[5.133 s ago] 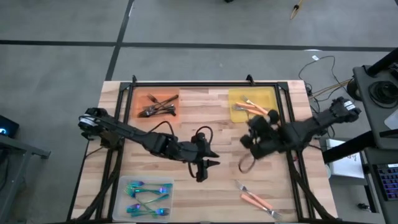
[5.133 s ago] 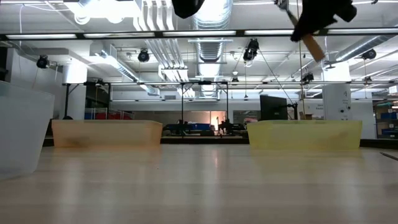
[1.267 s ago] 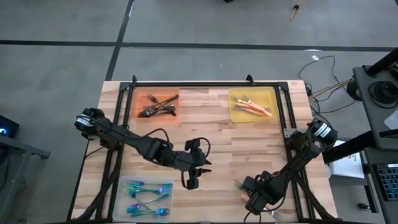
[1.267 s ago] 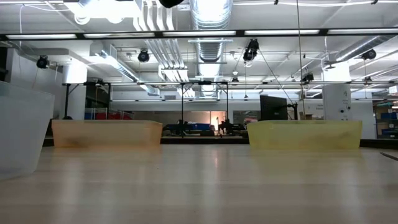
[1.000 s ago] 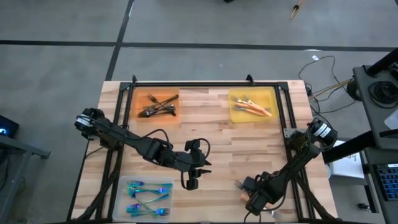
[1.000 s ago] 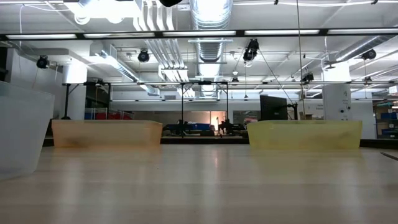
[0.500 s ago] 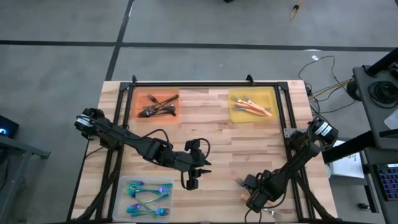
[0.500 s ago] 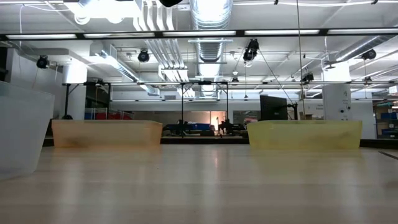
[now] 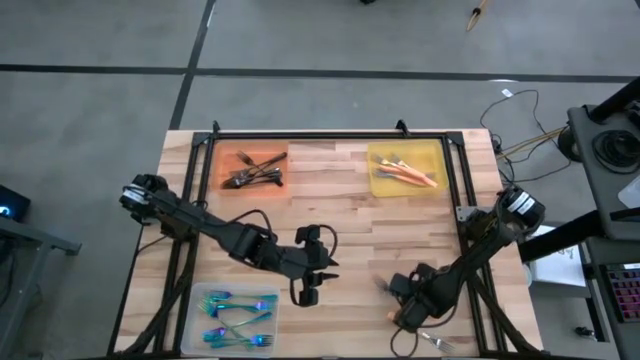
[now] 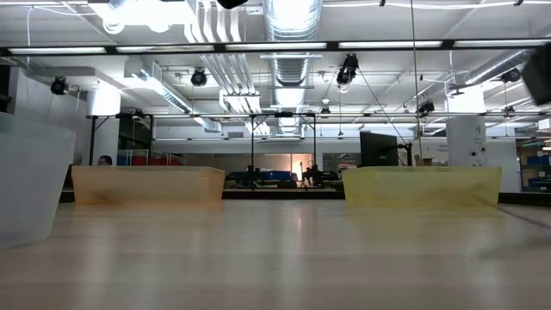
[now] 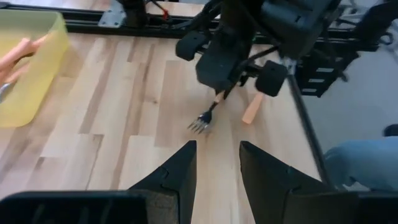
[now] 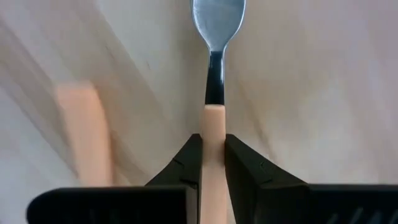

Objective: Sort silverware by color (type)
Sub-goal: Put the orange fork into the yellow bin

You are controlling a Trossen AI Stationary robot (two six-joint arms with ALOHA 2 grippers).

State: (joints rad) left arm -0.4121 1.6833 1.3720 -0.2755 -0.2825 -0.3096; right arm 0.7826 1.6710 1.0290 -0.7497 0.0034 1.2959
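Silverware lies sorted in three trays in the high view: dark grey forks (image 9: 252, 171) in the orange tray (image 9: 222, 158) at the far left, orange-handled pieces (image 9: 405, 171) in the yellow tray (image 9: 432, 152) at the far right, and blue-teal forks (image 9: 235, 318) in the clear tray (image 9: 193, 318) at the near left. The left gripper (image 9: 307, 292) hangs over the middle of the table (image 9: 340, 210), holding nothing. The right gripper (image 9: 400, 300) is low over the near right of the table; another utensil (image 9: 432, 342) lies just nearer the edge.

Low view: the orange tray (image 10: 146, 184) and yellow tray (image 10: 422, 185) stand at the far side, the clear tray (image 10: 30, 181) at the left edge. No gripper shows clearly.

Left wrist view: the left arm's own fingers (image 11: 180, 171) stand apart with nothing between them. Beyond them the right gripper (image 11: 219, 93) holds a fork (image 11: 205, 117) whose tines point down at the wood. A loose orange handle (image 11: 252, 109) lies just beside it. The yellow tray (image 11: 28, 68) sits off to one side.

Right wrist view: the right gripper (image 12: 211, 158) is closed on the orange handle (image 12: 211, 130) of a utensil, whose metal end (image 12: 217, 18) points away over the wood. A second orange handle (image 12: 84, 134) lies beside it, blurred.
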